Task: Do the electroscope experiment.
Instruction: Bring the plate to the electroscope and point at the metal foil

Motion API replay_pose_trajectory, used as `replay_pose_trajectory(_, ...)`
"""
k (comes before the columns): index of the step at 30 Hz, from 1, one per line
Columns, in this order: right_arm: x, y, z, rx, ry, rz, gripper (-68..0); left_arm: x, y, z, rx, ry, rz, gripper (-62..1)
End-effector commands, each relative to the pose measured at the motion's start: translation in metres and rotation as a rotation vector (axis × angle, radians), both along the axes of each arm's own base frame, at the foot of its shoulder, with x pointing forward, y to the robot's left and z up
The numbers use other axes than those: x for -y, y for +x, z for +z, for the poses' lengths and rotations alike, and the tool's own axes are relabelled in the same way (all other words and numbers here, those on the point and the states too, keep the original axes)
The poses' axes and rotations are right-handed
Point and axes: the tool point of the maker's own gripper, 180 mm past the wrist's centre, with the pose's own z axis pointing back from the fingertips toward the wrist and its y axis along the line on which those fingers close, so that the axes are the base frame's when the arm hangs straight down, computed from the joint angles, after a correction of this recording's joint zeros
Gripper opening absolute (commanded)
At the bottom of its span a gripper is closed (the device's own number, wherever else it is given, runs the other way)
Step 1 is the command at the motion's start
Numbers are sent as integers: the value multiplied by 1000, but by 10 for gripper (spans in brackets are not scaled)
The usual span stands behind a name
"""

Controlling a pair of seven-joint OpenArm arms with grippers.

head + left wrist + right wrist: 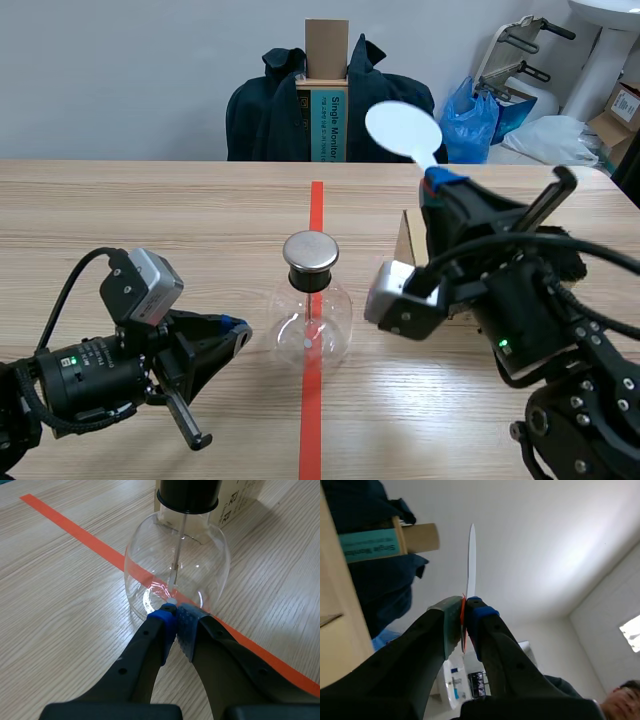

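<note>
Your right gripper (432, 182) is up over the wooden table (150, 220), fingers clamped on the stem of a white paddle (402, 128) that points upward. Your left gripper (175, 614) sits low, pads pressed together on nothing, tips a short way from the glass electroscope flask (177, 565). The flask stands upright on the red tape line, with a metal cap (311, 252) on top and a thin rod (176, 555) inside.

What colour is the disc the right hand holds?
White; the disc shows best in the scene view.
</note>
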Motion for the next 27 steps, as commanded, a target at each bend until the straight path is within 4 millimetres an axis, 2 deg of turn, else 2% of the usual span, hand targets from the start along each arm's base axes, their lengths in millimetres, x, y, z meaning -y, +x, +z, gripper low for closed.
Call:
replay_pose_trajectory(1,1,-1,9,54,-12,13,-666,4,4,12,27,-30,-7,-591)
replay_pose_trajectory(5,-2,-7,-11,20,-40,42,-666,4,4,12,27,-29,-7,-591)
replay_pose_trajectory(9,-3,-9,-21,-8,-54,50,-666,4,4,12,27,-29,-8,-591)
replay_pose_trajectory(22,1,-13,-31,-41,-56,37,-666,4,3,11,25,-26,-8,-591)
replay_pose_trajectory(27,-7,-21,-34,-47,-64,86,-666,4,4,11,25,-26,-7,-591)
